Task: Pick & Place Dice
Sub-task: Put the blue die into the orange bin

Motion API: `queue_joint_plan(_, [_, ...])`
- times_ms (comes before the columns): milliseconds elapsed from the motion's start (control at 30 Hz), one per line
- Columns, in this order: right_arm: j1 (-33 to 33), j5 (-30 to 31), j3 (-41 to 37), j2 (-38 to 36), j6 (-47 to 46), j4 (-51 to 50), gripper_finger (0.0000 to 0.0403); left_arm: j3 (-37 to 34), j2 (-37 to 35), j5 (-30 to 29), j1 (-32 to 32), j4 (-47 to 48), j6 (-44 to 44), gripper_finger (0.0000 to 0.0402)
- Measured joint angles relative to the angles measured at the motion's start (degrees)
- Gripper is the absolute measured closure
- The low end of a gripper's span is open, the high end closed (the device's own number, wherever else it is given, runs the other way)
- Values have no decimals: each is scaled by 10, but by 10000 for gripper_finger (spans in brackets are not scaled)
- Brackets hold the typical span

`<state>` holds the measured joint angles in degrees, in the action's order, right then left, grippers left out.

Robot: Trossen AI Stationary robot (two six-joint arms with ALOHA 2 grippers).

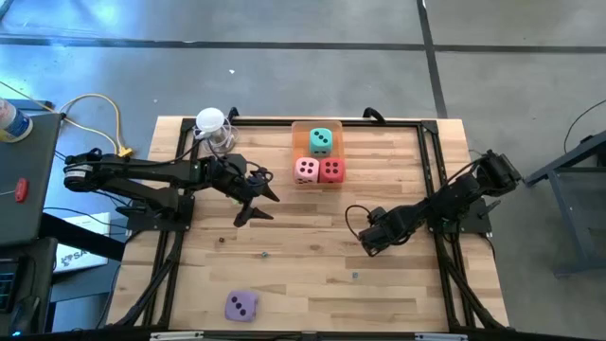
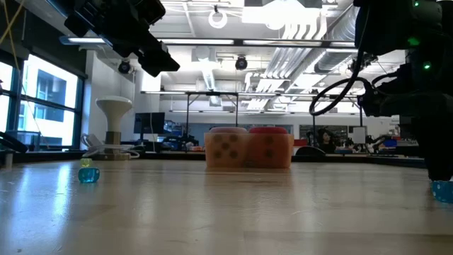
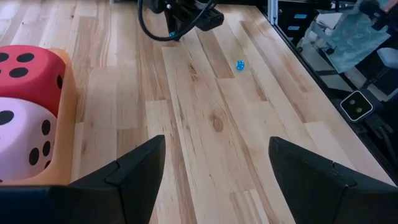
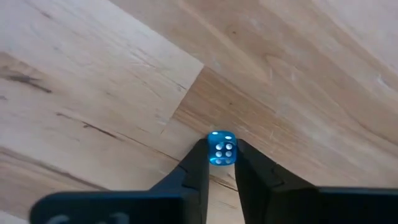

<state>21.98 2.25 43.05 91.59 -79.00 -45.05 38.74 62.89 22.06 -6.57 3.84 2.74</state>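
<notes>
Room (image 2: 283, 42): open hall with ceiling pipes and lamps behind the surface.
Surface (image 1: 312, 275): pale wooden planks in a dark frame.
Tray (image 1: 298, 133): orange; holds the teal die (image 1: 321, 141), pink die (image 1: 307, 170) and red die (image 1: 331, 170), all touching.
Purple die (image 1: 241, 305): alone by the near edge.
Left gripper (image 1: 258, 203): jaws wide, empty, beside the tray.
Right gripper (image 4: 217, 163): jaws narrow, pinching a tiny blue die (image 4: 221, 148).
</notes>
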Motion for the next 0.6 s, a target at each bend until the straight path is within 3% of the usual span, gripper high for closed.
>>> queue_joint_plan(400, [2, 102, 6, -6, 63, 77, 363, 0, 0, 0, 0, 1, -8, 123])
queue_joint_plan(600, [-17, 194, 37, -5, 187, 184, 365, 0, 0, 0, 0, 0, -13, 123])
